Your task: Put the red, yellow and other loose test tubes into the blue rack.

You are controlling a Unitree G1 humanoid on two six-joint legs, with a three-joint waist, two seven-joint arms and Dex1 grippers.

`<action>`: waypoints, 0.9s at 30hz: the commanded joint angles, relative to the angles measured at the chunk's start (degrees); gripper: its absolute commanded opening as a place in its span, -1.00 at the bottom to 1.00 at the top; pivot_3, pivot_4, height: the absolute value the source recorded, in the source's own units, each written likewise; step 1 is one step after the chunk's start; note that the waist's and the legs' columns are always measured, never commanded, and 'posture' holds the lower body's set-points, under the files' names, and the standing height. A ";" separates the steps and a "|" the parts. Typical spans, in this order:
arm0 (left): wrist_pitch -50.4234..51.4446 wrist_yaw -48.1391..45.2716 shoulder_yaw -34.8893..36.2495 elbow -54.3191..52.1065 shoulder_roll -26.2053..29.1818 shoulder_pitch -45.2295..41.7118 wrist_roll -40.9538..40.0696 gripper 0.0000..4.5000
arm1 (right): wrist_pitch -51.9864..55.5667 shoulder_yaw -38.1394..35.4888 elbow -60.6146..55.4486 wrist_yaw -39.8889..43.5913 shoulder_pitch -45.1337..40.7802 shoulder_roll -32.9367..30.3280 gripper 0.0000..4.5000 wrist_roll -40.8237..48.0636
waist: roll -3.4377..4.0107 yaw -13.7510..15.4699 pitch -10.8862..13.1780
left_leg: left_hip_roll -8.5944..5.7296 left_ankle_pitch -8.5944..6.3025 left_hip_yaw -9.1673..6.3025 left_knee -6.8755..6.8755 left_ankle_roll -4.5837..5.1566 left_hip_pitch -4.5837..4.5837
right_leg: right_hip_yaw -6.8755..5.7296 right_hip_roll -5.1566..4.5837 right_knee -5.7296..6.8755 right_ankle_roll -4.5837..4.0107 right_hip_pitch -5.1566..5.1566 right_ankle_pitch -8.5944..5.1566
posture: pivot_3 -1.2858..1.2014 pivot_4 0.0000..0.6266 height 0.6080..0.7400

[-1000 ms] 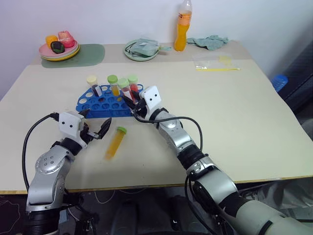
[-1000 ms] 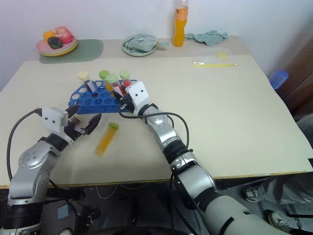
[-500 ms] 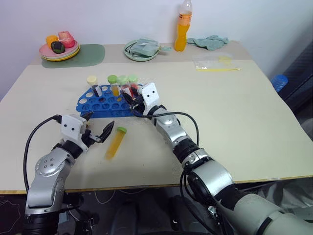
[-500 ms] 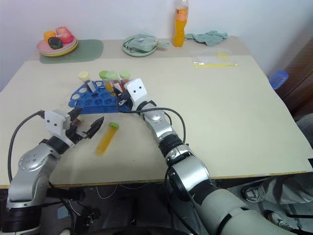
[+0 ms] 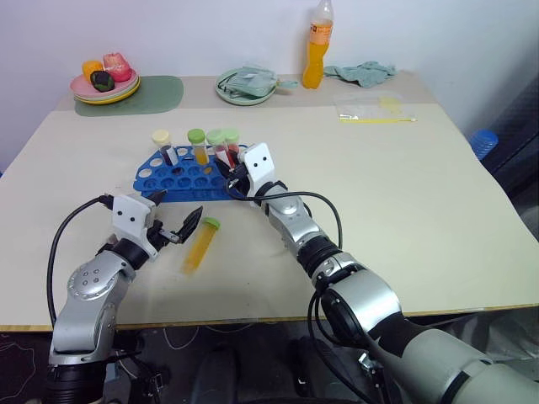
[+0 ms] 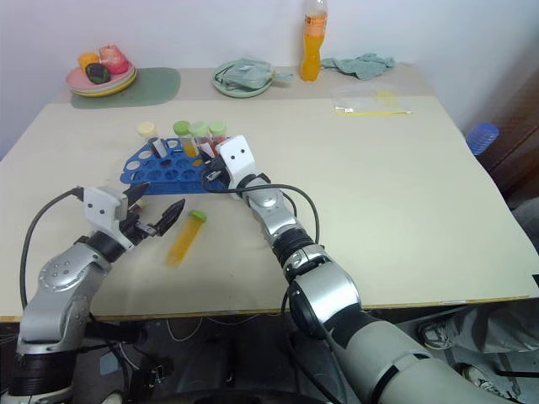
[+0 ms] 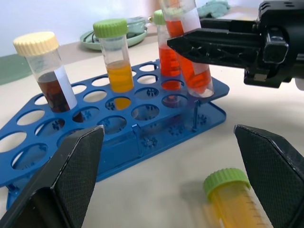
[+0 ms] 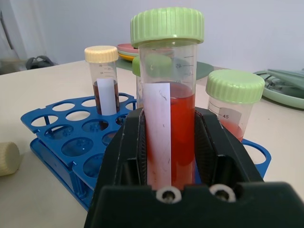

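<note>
Blue rack (image 5: 187, 178) is lying flat on the table. Maroon cream-capped tube (image 7: 50, 76), yellow green-capped tube (image 7: 118, 64) and one red green-capped tube (image 8: 172, 118) are standing upright along its 12 o'clock row; another red one is held above the rack by the right pincer. Another yellow green-capped tube (image 5: 200, 244) is lying loose at the rack's 6 o'clock.

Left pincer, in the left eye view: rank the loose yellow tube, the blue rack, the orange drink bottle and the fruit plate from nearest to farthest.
1. Loose yellow tube, lying on the table just beside the open left pincer.
2. Blue rack, just beyond it at mid-table.
3. Fruit plate, at the far left corner.
4. Orange drink bottle, at the far edge, right of centre.
</note>
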 commanded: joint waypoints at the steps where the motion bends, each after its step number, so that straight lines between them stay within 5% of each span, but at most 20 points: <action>1: 0.03 -0.05 0.34 -1.96 0.08 -0.18 -0.75 1.00 | -0.64 -1.12 0.37 0.50 -0.01 1.69 -0.49 0.24 | 0.00 0.00 0.00 | 0.00 0.00 0.00 0.00 0.00 0.00 | 0.00 0.00 0.00 0.00 0.00 0.00 | 0.03 -0.52 1.00; 24: 0.26 -0.15 0.16 -1.78 0.17 -0.33 -0.75 1.00 | -5.22 -3.58 1.83 3.03 3.07 3.23 -0.49 1.76 | 0.01 0.00 0.01 | 0.00 0.00 0.00 0.00 0.00 0.00 | 0.00 0.00 0.00 0.00 0.00 0.00 | 0.03 -0.52 1.00; 27: 0.19 -0.23 0.60 -1.50 0.40 0.06 -0.73 1.00 | -6.86 -4.11 0.13 3.51 2.75 2.86 0.09 2.47 | 0.02 -0.05 0.01 | 0.00 0.00 0.00 0.00 0.00 0.00 | 0.00 0.00 -0.01 0.00 0.00 0.00 | 0.03 -0.52 1.00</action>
